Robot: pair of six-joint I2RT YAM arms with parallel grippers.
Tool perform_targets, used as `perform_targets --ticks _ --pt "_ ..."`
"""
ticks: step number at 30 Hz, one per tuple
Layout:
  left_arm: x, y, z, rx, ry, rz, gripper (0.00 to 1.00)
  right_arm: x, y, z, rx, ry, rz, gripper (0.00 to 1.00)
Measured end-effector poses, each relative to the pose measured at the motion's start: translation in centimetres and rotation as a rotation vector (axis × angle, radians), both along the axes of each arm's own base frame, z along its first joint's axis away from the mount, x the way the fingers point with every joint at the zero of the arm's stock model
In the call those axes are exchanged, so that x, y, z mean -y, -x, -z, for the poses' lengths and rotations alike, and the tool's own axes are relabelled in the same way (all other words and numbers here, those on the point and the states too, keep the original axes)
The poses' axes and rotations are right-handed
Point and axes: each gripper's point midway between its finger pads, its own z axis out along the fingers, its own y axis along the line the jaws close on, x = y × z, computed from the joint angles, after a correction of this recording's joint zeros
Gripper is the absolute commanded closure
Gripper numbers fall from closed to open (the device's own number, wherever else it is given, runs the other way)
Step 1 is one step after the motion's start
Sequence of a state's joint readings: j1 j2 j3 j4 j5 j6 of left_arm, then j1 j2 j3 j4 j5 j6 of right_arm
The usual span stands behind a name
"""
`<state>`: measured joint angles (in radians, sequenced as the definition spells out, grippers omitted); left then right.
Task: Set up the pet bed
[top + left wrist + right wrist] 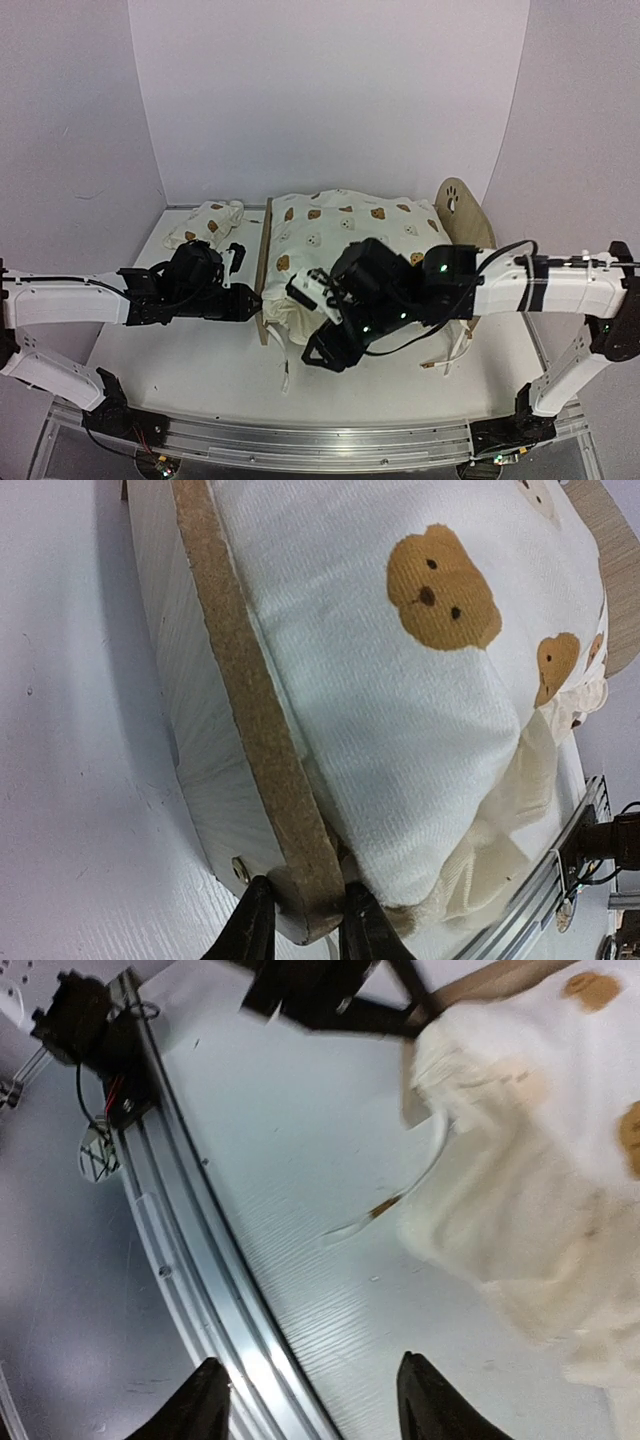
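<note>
Pet bed point(466, 215) base hidden under cushion point(345, 225); ruffle point(520, 1250) blurred

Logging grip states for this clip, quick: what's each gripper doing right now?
Left gripper: closed on the end board of the pet bed.
Right gripper: open, holding nothing.

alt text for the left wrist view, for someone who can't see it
The left gripper pinches the bottom corner of the pet bed by its plywood end board, one finger on each side. A cream bear-print cushion bulges against the board on the right, and the white table lies to the left.
</note>
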<state>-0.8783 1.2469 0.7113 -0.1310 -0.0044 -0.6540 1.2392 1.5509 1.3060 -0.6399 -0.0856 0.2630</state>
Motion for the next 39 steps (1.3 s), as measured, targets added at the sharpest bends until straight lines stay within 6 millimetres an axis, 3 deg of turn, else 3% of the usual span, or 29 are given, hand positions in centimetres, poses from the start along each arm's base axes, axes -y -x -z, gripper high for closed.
perform_targets --ticks 2,4,6,9,14,24,26,29,39 --pt "0.0 0.0 0.0 0.002 -0.001 -0.002 0.78 -0.9 0.7 2.9 -0.038 0.002 0.010 0.55" --pt "-0.1 -0.1 0.0 0.004 -0.004 -0.003 0.78 -1.3 0.2 6.5 -0.054 0.046 0.039 0.53" --pt "0.0 -0.1 0.0 0.007 -0.005 -0.002 0.78 -1.8 -0.6 9.1 -0.051 0.068 0.064 0.57" --pt "-0.1 -0.1 0.0 0.012 -0.010 0.000 0.78 -2.7 -1.9 11.5 -0.014 0.080 0.081 0.69" --pt "-0.1 -0.2 0.0 0.025 -0.021 0.004 0.78 -3.7 -5.3 14.7 0.093 0.101 0.172 0.72" --pt "-0.3 -0.3 -0.1 0.036 -0.028 -0.003 0.77 -4.5 -11.7 16.5 0.280 0.063 0.309 0.60" --pt "-0.4 -0.5 -0.1 0.039 -0.032 -0.006 0.76 -5.1 -12.1 16.5 0.291 0.049 0.314 0.61" --pt "-0.6 -0.6 -0.1 0.047 -0.037 -0.011 0.73 -5.4 -12.6 16.6 0.309 0.035 0.323 0.72" --pt "-2.2 0.6 -2.2 0.088 -0.012 -0.011 0.51 -4.8 -13.2 17.4 0.375 0.008 0.346 0.69"
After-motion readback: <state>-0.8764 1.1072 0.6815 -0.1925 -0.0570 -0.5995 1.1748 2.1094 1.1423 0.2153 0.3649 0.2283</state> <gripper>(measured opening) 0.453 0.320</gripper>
